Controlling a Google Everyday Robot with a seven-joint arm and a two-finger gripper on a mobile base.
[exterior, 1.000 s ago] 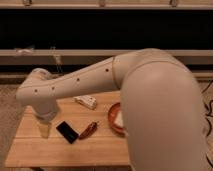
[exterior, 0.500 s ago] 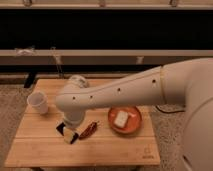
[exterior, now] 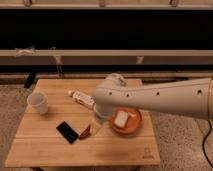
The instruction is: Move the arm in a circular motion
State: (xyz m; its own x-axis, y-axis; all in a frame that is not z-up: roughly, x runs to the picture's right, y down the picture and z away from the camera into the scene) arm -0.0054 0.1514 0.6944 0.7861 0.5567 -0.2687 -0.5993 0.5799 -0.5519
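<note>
The cream-white arm (exterior: 160, 95) reaches in from the right edge across the wooden table (exterior: 45, 150). Its rounded elbow joint (exterior: 107, 92) hangs over the table's middle. From the elbow a short segment drops toward the tabletop. The gripper (exterior: 96, 126) is at its narrow tip, well above the table, just right of a red snack packet (exterior: 85, 132) and left of the orange plate (exterior: 134, 129).
A white cup (exterior: 38, 102) stands at the table's left. A black phone (exterior: 67, 132) lies at front centre. A white bottle (exterior: 81, 98) lies on its side left of the elbow. The plate holds a pale food piece (exterior: 121, 119). A dark wall and railing lie behind.
The arm has swung rightward across the table; the elbow moved from the left edge to the middle, uncovering the cup, the phone and the bottle.
</note>
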